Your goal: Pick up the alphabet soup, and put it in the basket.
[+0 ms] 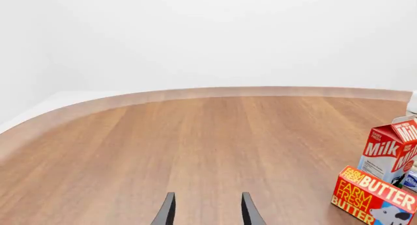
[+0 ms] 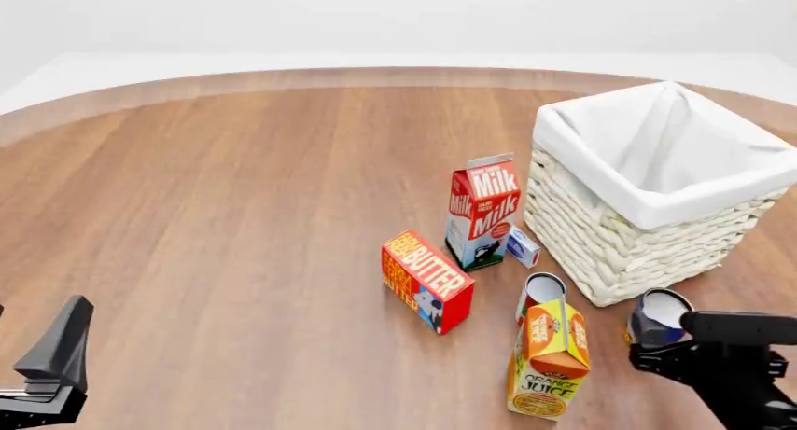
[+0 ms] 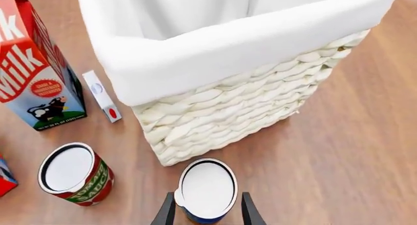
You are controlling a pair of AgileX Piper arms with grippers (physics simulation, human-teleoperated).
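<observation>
Right claw [image 3: 203,210] sits w/ its fingers either side of the alphabet soup [image 3: 207,188], which stands on the bench [image 2: 249,215] just beside the basket [image 3: 247,108]'s near corner; whether it's gripping yet, can't tell. Lift and drop-in both left. Left claw [image 1: 206,210] is spread, holding nothing, near the bench's left edge.

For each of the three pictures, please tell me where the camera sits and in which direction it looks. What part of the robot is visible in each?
Front view: fixed above and behind the arms, looking forward and down at the table; left gripper and right gripper show at the bottom corners.
Left wrist view: behind the left gripper, facing mostly bare table; its fingertips show.
Right wrist view: behind the right gripper, looking down at the soup before the basket.
All three show the milk.
</observation>
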